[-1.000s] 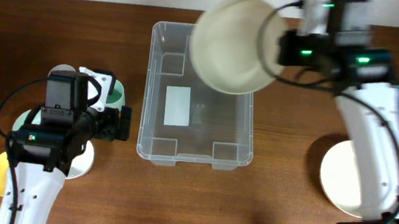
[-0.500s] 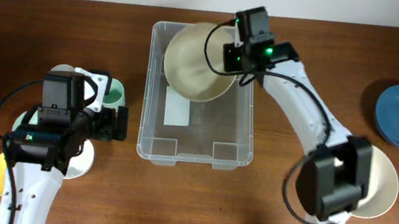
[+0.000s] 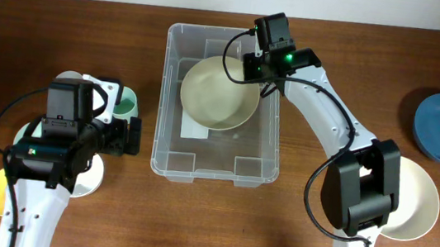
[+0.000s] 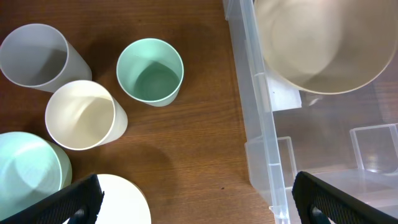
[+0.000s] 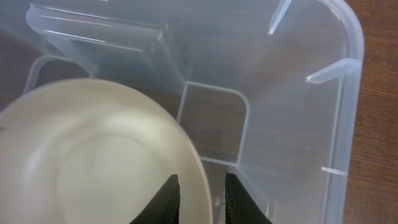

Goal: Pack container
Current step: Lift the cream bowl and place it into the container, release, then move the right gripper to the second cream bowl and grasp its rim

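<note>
A clear plastic container (image 3: 214, 177) (image 4: 255, 124) (image 5: 348, 124), rectangular with rounded corners, stands upright and open-topped at the middle of the wooden surface (image 3: 64, 31), close to the far edge, its long sides running far to near. A white label (image 3: 190, 130) shows on its bottom. A cream bowl (image 3: 219, 94) fills its far half, covering part of the label; the near half holds nothing.

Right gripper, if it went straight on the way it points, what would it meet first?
Probably the container floor: the right gripper, opening at the cream bowl's rim, points down into the container. Depth is unclear.
</note>
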Controlling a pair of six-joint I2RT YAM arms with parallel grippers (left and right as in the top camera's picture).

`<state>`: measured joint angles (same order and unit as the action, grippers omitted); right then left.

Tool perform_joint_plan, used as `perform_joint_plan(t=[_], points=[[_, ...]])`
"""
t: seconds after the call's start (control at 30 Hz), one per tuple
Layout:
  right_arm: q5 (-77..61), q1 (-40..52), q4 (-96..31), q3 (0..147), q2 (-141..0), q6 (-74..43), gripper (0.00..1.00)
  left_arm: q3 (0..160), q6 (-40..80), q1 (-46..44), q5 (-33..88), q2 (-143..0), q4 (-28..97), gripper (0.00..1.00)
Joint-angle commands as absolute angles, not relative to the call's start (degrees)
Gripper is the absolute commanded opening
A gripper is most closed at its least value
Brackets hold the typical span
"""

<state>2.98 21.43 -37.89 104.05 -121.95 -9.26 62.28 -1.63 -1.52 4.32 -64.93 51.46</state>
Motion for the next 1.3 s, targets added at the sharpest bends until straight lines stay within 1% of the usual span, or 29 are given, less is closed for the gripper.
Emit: perform_joint_plan(t=[0.0, 0.07, 0.27, 0.3, 0.37, 0.47, 0.6, 0.67, 0.77, 0.83, 1.03, 1.07, 1.1, 1.23, 1.27], points=[[3.05, 21.8, -38.26, 105.1, -121.36, -9.89, 0.2, 63.37, -0.84, -1.32, 4.71, -64.66, 51.46, 0.99], [3.11, 21.8, -38.79, 105.14, -119.81, -9.67, 0.21, 63.37, -0.84, -1.32, 4.71, -64.66, 51.46, 1.0], [3.77, 20.78, -39.57, 105.16, -108.86, -8.86, 0.37, 63.37, -0.84, -1.32, 4.71, -64.66, 51.46, 0.99], [3.77, 20.29, -39.92, 105.16, -107.04, -8.88, 0.43, 63.37, -0.84, -1.32, 4.71, -64.66, 51.46, 0.99], [3.92, 18.15, -41.69, 105.16, -102.37, -9.76, 0.5, 63.37, -0.84, -1.32, 4.71, -64.66, 51.46, 1.0], [5.28, 13.45, -46.19, 105.16, -97.41, -15.49, 0.52, 63.37, -0.84, -1.32, 4.71, -64.66, 51.46, 0.99], [5.13, 1.43, -58.85, 105.14, -92.44, -27.57, 0.56, 63.37, -0.84, -1.32, 4.71, -64.66, 51.42, 0.99], [3.18, -10.15, -68.86, 105.14, -91.35, -33.54, 0.57, 63.37, -0.84, -1.32, 4.71, -64.66, 51.05, 0.99], [0.3, -19.92, -73.97, 104.86, -91.37, -33.47, 0.59, 63.37, -0.84, -1.32, 4.73, -64.66, 50.85, 0.99], [-0.73, -25.8, -76.42, 104.6, -91.37, -32.53, 0.66, 63.37, -0.84, -1.32, 4.73, -64.66, 50.81, 0.99], [-3.99, -41.54, -80.79, 101.12, -91.37, -25.87, 0.67, 63.37, -0.84, -1.32, 4.71, -64.66, 50.78, 0.99], [-6.98, -46.19, -81.47, 98.13, -91.35, -23.35, 0.67, 63.37, -0.84, -1.32, 4.71, -64.66, 50.78, 0.99], [-8.91, -48.31, -81.45, 96.03, -91.35, -21.91, 0.67, 63.37, -0.84, -1.32, 4.71, -64.66, 50.68, 0.99], [-10.98, -53.47, -79.4, 86.59, -91.35, -19.86, 0.67, 63.37, -0.84, -1.32, 4.71, -64.66, 49.95, 0.99], [-11.86, -54.94, -76.88, 81.01, -91.35, -19.27, 0.67, 63.37, -0.84, -1.32, 4.71, -64.66, 49.95, 0.99]])
